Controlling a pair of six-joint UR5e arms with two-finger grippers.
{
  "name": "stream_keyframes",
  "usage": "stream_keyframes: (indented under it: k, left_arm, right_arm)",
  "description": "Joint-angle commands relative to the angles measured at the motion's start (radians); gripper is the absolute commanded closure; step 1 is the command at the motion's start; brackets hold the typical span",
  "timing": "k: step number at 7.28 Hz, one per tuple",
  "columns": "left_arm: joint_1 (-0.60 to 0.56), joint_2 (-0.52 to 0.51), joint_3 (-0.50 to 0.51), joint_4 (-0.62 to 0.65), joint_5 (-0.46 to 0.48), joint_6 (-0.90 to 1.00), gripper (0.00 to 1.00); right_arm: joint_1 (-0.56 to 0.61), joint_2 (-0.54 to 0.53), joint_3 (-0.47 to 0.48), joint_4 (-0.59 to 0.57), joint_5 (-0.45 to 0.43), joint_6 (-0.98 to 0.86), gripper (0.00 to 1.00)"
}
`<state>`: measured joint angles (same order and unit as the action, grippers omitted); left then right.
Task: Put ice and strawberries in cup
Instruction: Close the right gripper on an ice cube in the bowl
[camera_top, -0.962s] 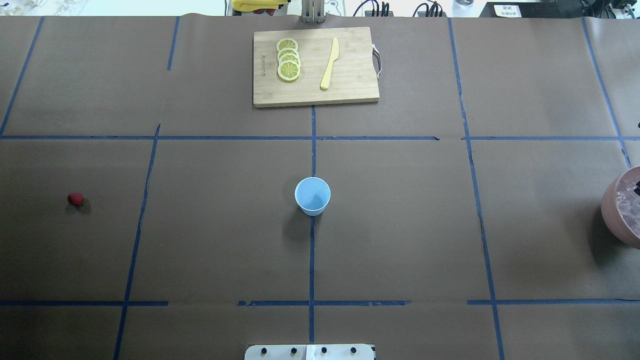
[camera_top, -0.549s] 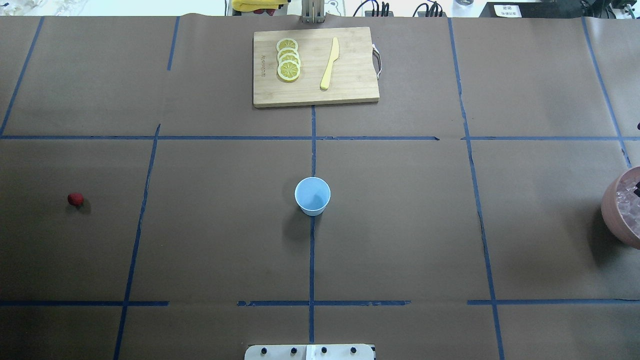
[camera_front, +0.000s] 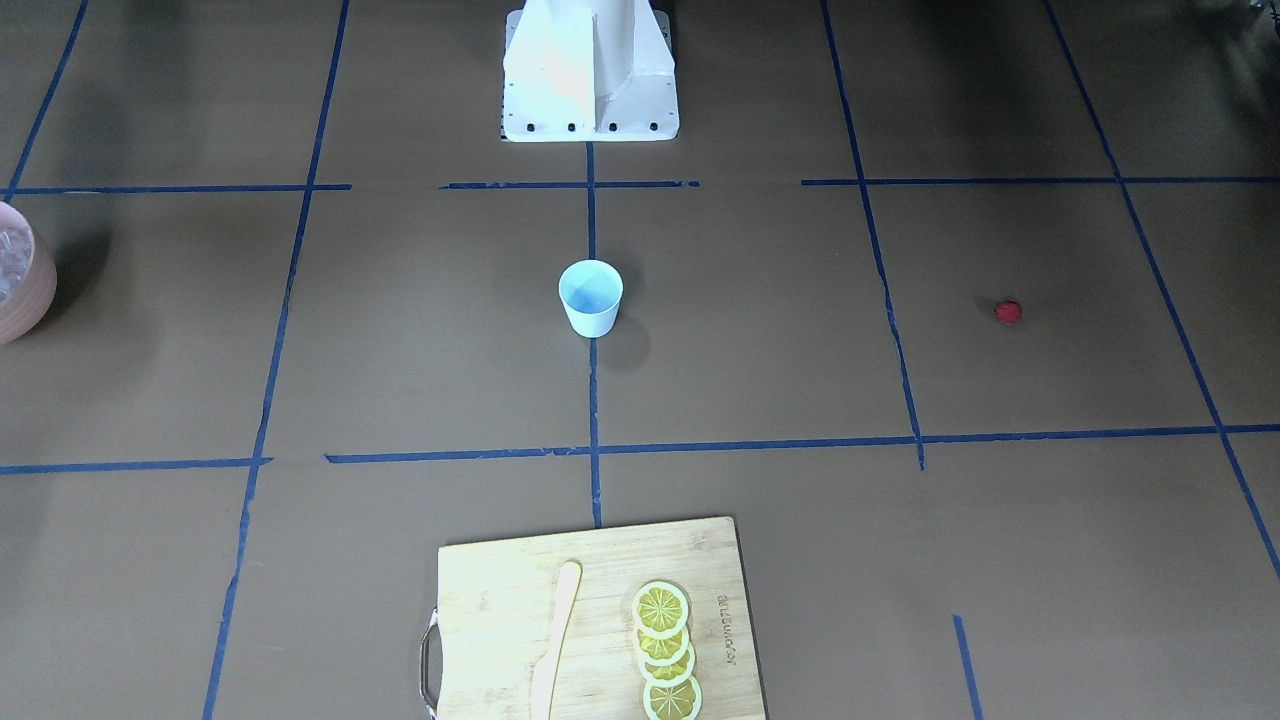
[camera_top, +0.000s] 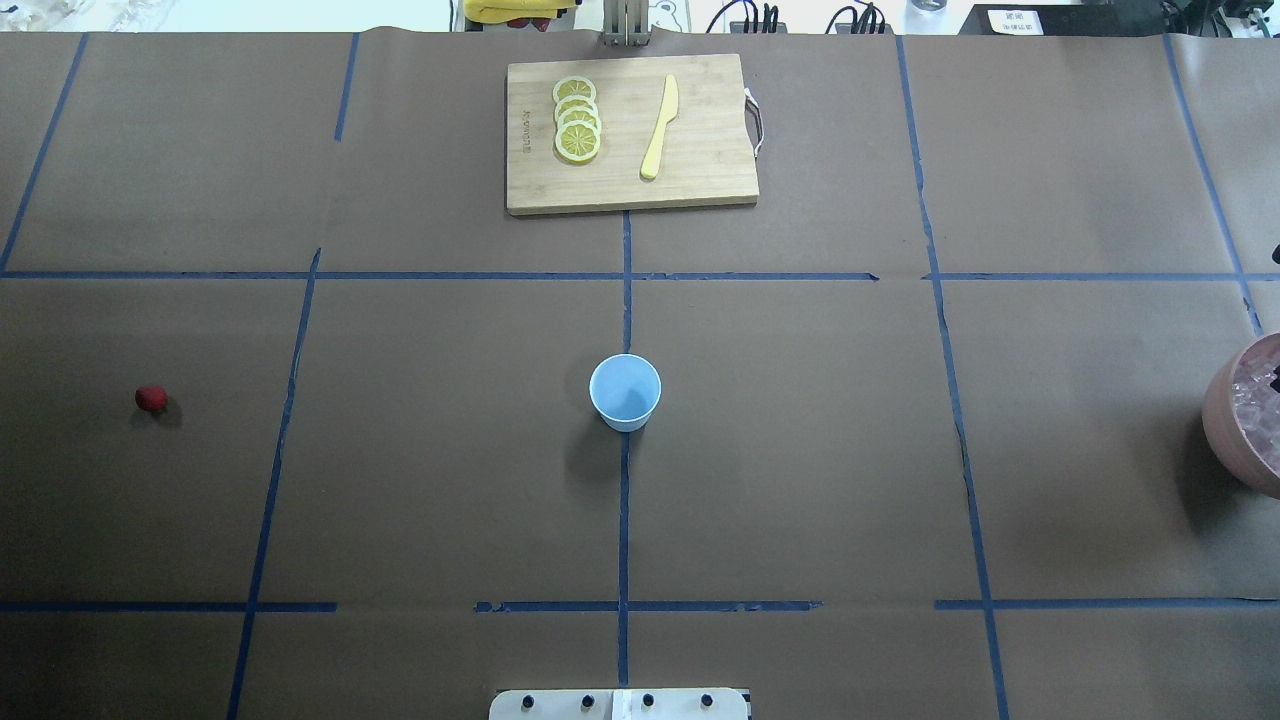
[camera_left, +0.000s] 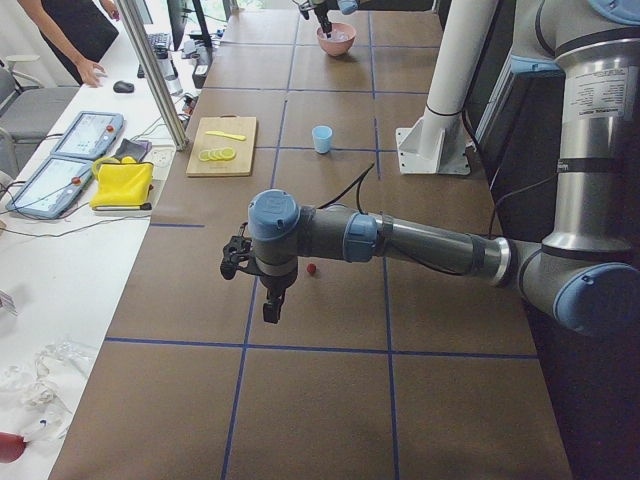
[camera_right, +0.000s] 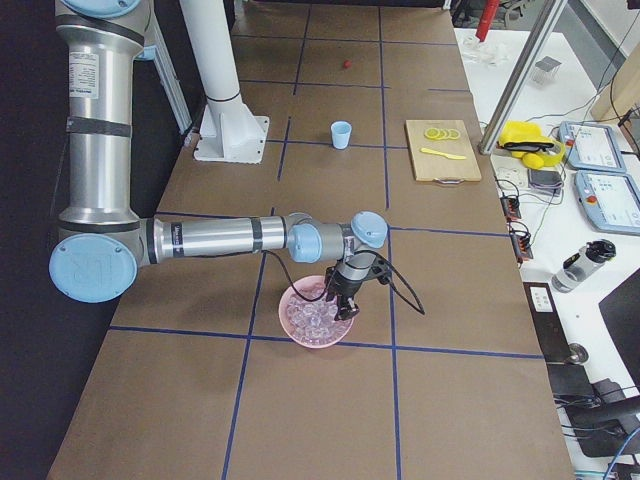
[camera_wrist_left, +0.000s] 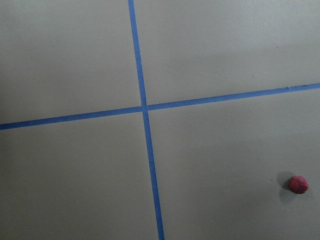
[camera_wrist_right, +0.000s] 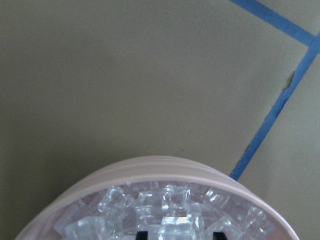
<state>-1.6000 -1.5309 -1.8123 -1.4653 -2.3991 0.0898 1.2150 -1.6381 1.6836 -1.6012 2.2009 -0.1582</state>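
The pale blue cup (camera_top: 625, 390) (camera_front: 591, 297) stands upright in the middle of the table with nothing showing inside. One small red strawberry (camera_top: 151, 399) (camera_wrist_left: 298, 184) lies on the paper far to the robot's left. The left gripper (camera_left: 270, 305) hovers close to it; whether it is open or shut I cannot tell. Ice (camera_wrist_right: 170, 210) (camera_right: 318, 318) fills a pink bowl (camera_top: 1225, 420) at the far right edge. The right gripper (camera_wrist_right: 180, 234) (camera_right: 345, 306) sits down at the ice, open, its two dark tips apart with cubes between them.
A wooden cutting board (camera_top: 632, 135) with lemon slices (camera_top: 577, 120) and a yellow knife (camera_top: 659, 128) lies at the far side. The robot's base (camera_front: 590, 70) stands behind the cup. Blue tape lines cross the brown paper. A person (camera_left: 70, 35) stands by the side table.
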Motion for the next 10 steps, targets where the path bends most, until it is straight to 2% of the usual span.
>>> stream_keyframes:
  k: [1, 2, 5, 7, 9, 10]
  left_arm:
    - [0.000, 0.000, 0.001, 0.002, 0.000, -0.001, 0.00]
    - [0.000, 0.000, -0.001, 0.002, 0.000, 0.001, 0.00]
    - [0.000, 0.002, -0.005, 0.002, 0.000, -0.001, 0.00]
    - [0.000, 0.002, -0.009, 0.002, 0.000, -0.001, 0.00]
    - [-0.002, 0.006, -0.019, 0.003, 0.000, -0.001, 0.00]
    - [-0.002, 0.008, -0.019, 0.002, 0.000, -0.011, 0.00]
  right_arm:
    - [0.000, 0.001, 0.001, 0.001, -0.001, -0.004, 0.88]
    - [0.001, 0.001, 0.001, 0.001, -0.001, -0.004, 0.96]
    - [0.012, 0.003, 0.027, -0.002, -0.001, -0.007, 0.99]
    - [0.096, -0.011, 0.120, -0.032, 0.006, -0.009, 1.00]
    - [0.113, 0.012, 0.230, -0.124, 0.011, -0.006, 1.00]
    - [0.113, 0.045, 0.241, -0.128, 0.035, 0.009, 1.00]
